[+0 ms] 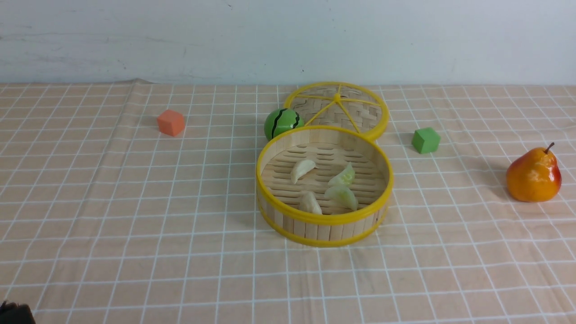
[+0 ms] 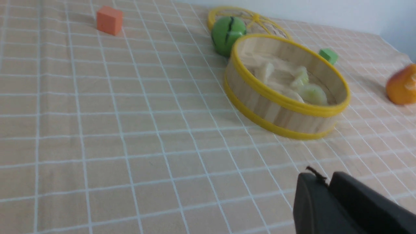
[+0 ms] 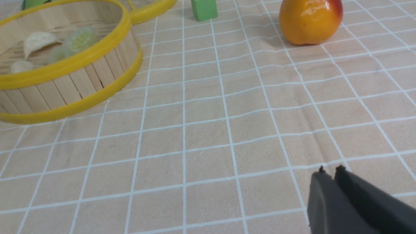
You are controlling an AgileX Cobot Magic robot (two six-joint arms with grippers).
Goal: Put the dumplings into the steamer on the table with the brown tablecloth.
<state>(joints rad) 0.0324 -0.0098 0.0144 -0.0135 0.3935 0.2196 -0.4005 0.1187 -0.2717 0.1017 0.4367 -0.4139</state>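
Front view: four dumplings (image 1: pixel 327 186) inside steamer (image 1: pixel 324 222), 12 o'clock; left gripper (image 2: pixel 326 183), right gripper (image 3: pixel 330 172) clenched, empty; verify count, park clear.

Four dumplings (image 1: pixel 325 184) inside the steamer (image 1: pixel 324 225), lid (image 1: pixel 337 108) behind it, pear (image 1: pixel 533 174) far right.

Front view: fixed between the arms, looking forward and down over the table (image 1: pixel 90 225). Both wrist views sit low near the cloth, angled obliquely. All three share the steamer (image 1: pixel 324 225) (image 2: pixel 286 113) (image 3: pixel 65 84).
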